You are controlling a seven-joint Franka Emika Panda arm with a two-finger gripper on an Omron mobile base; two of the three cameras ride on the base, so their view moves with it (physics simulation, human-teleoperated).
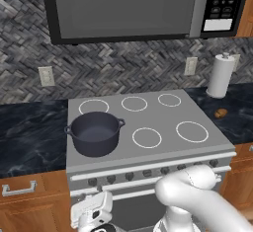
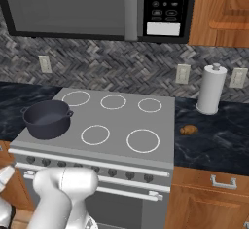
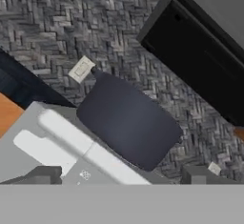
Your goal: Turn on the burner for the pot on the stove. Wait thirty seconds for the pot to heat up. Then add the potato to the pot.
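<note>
The pot (image 1: 95, 133) sat at the stove's (image 1: 163, 115) front left corner, the hand (image 3: 121, 178) spread apart before it.

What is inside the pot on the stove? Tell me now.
The pot on the stove holds nothing visible: both base views show bare dark floor. The near inner wall is hidden by the rim. The potato lies on the counter.

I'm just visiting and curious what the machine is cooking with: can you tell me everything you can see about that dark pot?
The pot is squat, round and dark grey, matte like cast iron, with two small loop handles at its rim. It has no lid and looks empty. It stands upright on the front left ring of the stove, touching only the stovetop. From the hand view it shows from low down, against the tiled wall.
</note>
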